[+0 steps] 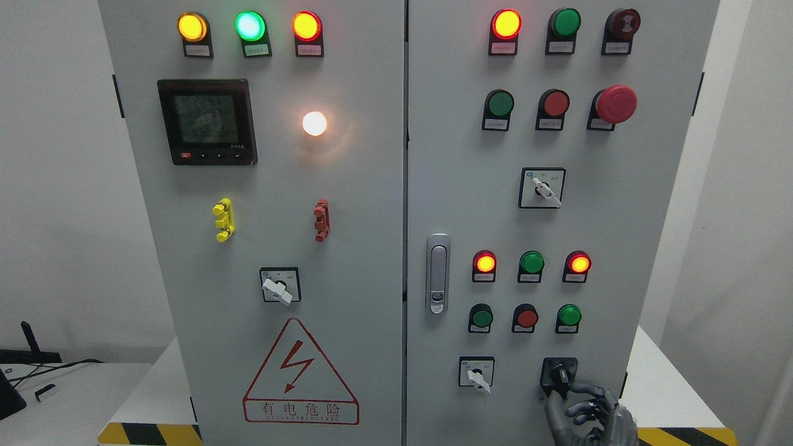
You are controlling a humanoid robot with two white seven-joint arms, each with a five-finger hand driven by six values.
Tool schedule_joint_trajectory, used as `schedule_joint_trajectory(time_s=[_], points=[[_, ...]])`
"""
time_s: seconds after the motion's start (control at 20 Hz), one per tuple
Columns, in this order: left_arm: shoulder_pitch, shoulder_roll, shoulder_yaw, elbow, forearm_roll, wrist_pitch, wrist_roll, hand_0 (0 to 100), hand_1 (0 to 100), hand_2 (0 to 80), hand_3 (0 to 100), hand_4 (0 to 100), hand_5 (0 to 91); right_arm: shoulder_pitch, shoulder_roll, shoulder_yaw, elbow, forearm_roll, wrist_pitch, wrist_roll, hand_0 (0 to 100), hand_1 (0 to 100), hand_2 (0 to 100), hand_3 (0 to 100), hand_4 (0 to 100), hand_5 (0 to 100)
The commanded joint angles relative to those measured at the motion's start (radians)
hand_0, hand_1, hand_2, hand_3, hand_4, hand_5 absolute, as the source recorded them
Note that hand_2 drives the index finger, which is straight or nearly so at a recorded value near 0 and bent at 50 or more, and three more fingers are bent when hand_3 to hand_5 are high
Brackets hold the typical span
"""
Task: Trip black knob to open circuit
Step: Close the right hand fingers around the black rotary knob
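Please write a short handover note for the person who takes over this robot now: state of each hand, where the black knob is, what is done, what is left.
Right robot hand: at the lower right of the cabinet's right door, fingers curled, fingertips at the black knob. A firm grasp cannot be confirmed from this view.
Left robot hand: not in view.
Black knob: bottom right of the right door, beside the white-handled switch.
Done: hand brought to the knob.
Left: turn the knob to trip the circuit, then withdraw. Many indicator lamps are lit, so the turn is probably not yet made.
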Motion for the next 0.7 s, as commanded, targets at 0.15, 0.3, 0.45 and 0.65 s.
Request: schedule_joint_trajectory(time_s=[0.15,0.3,0.45,0.65], points=[[0.000,-0.001,0.000,0.001,-0.031,0.000,-0.001,12,39,0.0,0,0,0.0,-0.002,-0.001,0.016,0.002,0.003,-0.001,0.000,37,77,46,76,79,95],[0.000,-0.001,0.000,0.000,-0.031,0.000,-0.001,12,39,0.0,0,0,0.0,-0.006,-0.001,0.016,0.002,0.004,-0.001,0.000,35,76,47,77,79,95],[0.000,0.001,0.000,0.000,-0.031,0.000,-0.001,12,39,0.0,0,0,0.0,-0.011,0.001,0.014,0.002,0.004,0.001,0.000,35,76,48,77,80,95],[0.000,-0.001,0.000,0.000,-0.031,0.000,-0.001,12,39,0.0,0,0,0.0,-0.011,-0.001,0.014,0.002,0.004,0.001,-0.002,35,74,49,79,80,95]])
